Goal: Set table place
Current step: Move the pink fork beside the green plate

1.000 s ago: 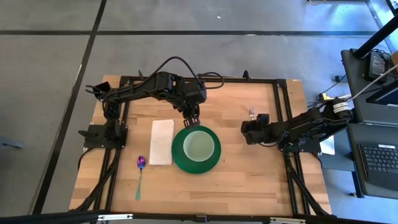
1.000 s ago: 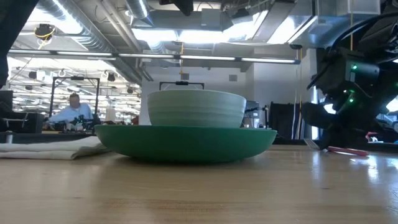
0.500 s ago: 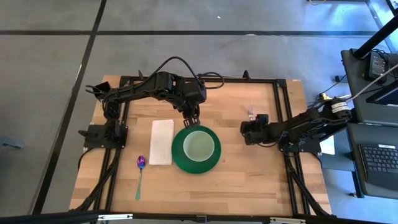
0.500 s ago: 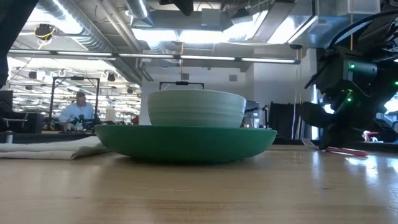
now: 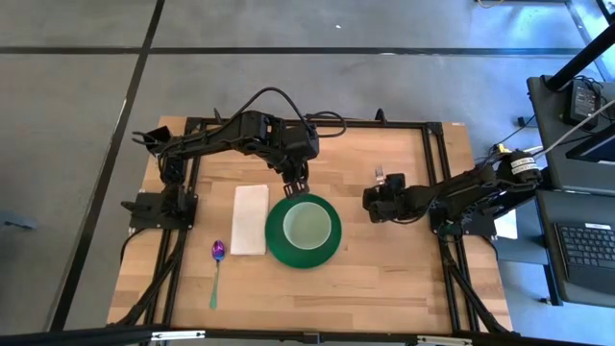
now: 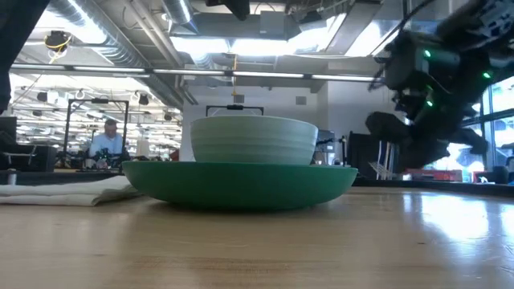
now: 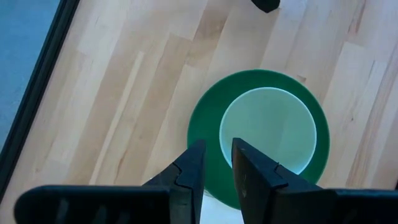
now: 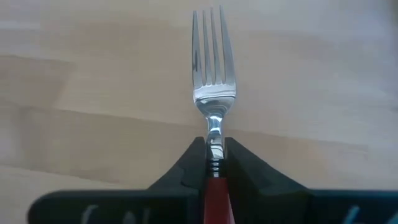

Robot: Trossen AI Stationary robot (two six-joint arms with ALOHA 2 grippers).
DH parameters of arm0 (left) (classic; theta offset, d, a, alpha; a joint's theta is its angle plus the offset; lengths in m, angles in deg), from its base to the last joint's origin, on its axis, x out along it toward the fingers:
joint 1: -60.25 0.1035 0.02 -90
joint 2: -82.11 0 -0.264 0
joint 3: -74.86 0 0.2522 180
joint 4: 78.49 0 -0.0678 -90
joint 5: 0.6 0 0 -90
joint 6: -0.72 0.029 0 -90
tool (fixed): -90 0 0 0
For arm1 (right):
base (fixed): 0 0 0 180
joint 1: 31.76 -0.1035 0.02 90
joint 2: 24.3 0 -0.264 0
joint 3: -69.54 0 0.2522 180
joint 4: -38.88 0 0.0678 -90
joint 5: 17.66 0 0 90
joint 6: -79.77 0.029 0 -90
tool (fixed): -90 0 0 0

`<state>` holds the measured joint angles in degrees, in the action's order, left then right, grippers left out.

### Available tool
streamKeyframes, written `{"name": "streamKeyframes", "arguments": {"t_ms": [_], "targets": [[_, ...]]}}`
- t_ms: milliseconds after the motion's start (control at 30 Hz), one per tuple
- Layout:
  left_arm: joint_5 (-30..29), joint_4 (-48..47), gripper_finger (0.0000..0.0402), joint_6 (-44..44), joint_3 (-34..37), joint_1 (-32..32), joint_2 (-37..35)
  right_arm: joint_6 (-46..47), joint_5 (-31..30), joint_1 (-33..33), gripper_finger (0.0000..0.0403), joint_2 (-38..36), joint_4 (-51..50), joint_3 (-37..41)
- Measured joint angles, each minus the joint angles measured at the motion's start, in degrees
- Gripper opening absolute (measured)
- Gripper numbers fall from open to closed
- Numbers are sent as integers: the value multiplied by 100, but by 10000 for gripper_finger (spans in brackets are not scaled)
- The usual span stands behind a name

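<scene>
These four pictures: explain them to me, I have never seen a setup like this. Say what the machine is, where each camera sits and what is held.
Two dark robot arms work at a wooden table. One camera looks straight down, one sits at tabletop height, and one rides on each wrist. On the table lie a white napkin, a spoon and a green plate with a pale bowl on it. The right gripper is shut on a red-handled fork. The left gripper hangs above the plate's edge, holding nothing, its fingers slightly apart.

green plate point(image 5: 276, 235), pale mint bowl point(image 5: 307, 226), white napkin point(image 5: 250, 219), red-handled silver fork point(image 8: 212, 74), purple-bowled green-handled spoon point(image 5: 217, 252), light wood table point(image 5: 384, 269).
</scene>
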<state>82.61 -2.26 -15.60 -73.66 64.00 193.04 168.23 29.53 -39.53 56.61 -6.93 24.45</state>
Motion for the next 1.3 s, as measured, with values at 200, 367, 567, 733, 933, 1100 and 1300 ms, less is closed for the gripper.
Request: {"name": "streamKeyframes", "arguments": {"t_ms": [200,367,567,733,933,1100,1300], "targets": [[-1,0,71,0,0,0,0,-496,-60,0,42,-6,-115,-572],[0,0,71,-45,0,0,0,-473,71,0,42,-9,-657,-1156],[0,0,71,-303,0,-4,0,-269,294,-192,42,-4,-770,-1582],[-2,0,71,-145,0,-2,-8,702,461,-739,42,0,-1119,-1677],[-307,0,71,366,1,-2,-206,2296,397,-1695,1,264,-1164,-1685],[-899,2,71,521,6,0,-379,2950,85,-2110,1,1068,-1217,-1939],[-956,7,71,687,-1,12,-576,2829,71,-2010,1,2142,-1659,-2767]]}}
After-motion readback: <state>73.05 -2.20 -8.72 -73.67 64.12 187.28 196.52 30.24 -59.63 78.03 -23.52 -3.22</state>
